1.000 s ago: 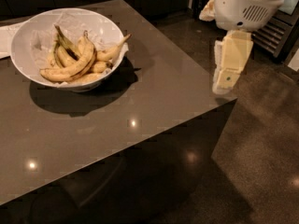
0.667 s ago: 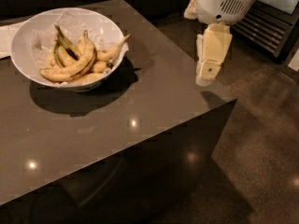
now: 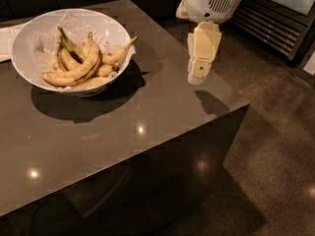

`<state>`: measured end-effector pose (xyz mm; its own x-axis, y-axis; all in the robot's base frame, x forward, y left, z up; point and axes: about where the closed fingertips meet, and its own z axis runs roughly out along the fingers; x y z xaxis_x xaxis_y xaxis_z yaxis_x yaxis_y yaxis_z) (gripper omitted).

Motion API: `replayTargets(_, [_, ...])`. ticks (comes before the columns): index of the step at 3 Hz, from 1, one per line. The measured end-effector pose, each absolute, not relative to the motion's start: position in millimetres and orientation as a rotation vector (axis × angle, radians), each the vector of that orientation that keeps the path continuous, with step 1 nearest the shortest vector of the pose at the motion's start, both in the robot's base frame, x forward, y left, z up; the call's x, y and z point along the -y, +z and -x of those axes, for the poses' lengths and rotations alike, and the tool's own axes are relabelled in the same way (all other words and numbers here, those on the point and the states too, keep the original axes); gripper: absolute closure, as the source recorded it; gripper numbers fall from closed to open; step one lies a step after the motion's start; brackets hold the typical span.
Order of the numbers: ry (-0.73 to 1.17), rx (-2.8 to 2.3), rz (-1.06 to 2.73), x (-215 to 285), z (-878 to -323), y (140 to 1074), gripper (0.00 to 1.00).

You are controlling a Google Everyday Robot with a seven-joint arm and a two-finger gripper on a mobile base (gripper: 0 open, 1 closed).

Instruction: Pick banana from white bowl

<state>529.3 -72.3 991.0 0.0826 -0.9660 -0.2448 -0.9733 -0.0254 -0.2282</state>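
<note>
The banana lay in the white bowl, which stood on the rear left part of the tabletop. The banana was long, plump and strongly curved, yellow with brown flecks. It ran along the front of the pile from the lower left up toward the right. The bowl was wide, round and glossy, and lined with crinkled white paper. Several shorter bananas lay packed against and behind the target, so it was touched on more than one side. One of them pointed its tip out over the right rim. Two dark greenish stems rose at the rear of the pile. The tabletop was a smooth, dark grey-brown slab with a polished finish that carried small light reflections and the bowl's shadow. A flat white sheet lay at the left edge, just behind the bowl. My gripper, a cream-coloured, blocky plastic part, hung point-down from a white vented housing. It was above the right rear edge of the tabletop, well apart from the bowl, and held nothing. Whether it was spread or closed could not be determined from this view. Its shadow fell on the slab near the right corner. A dark, mottled floor and a slatted metal unit lay beyond.
</note>
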Motion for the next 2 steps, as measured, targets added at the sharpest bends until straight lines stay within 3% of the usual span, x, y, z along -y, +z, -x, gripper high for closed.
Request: replayTargets(2, [-0.001,-1.741,2.135,21,-550,1010,0.0])
